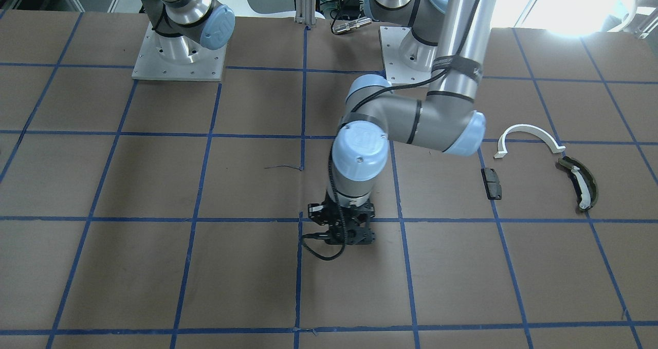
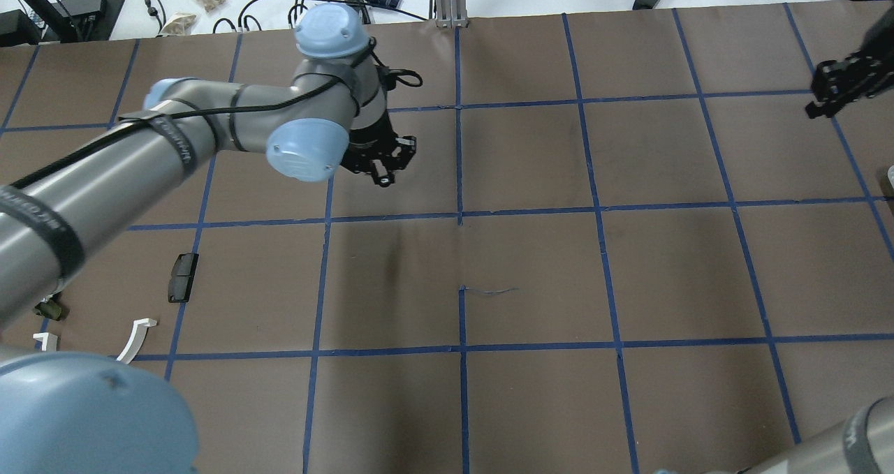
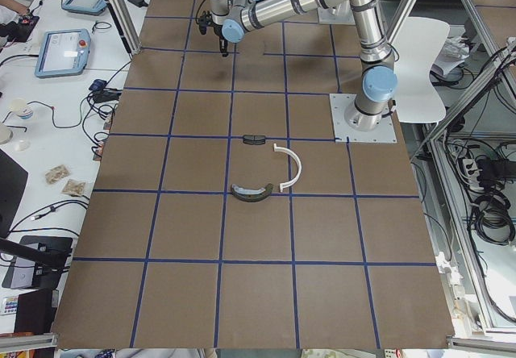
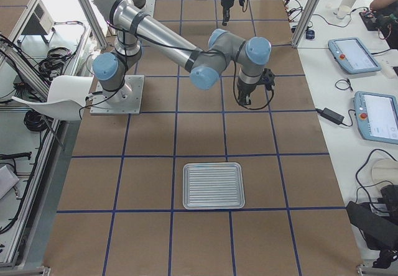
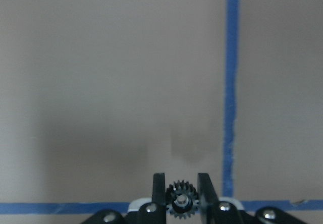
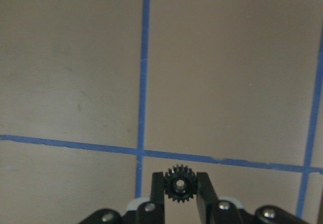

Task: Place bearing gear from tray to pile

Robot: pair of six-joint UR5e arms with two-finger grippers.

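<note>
My left gripper [image 1: 342, 236] [image 2: 380, 167] hangs over the table's middle, far side. In the left wrist view its fingers [image 5: 159, 183] are shut on a small black bearing gear [image 5: 181, 204] with a metal hub. My right gripper [image 2: 834, 93] [image 4: 245, 99] is at the overhead view's right edge. In the right wrist view it is shut on a like black gear [image 6: 179, 184]. The pile lies on my left: a white half-ring arc [image 1: 529, 135], a black block [image 1: 491, 183] and an olive curved piece with a white strip [image 1: 581, 182]. The grey ribbed tray [image 4: 213, 185] looks empty.
The table is brown paper with a blue tape grid [image 2: 459, 216]. Both arm bases [image 1: 180, 56] stand at the robot's edge. Cables, pendants and small items [image 3: 60, 52] lie on the white bench beyond the far edge.
</note>
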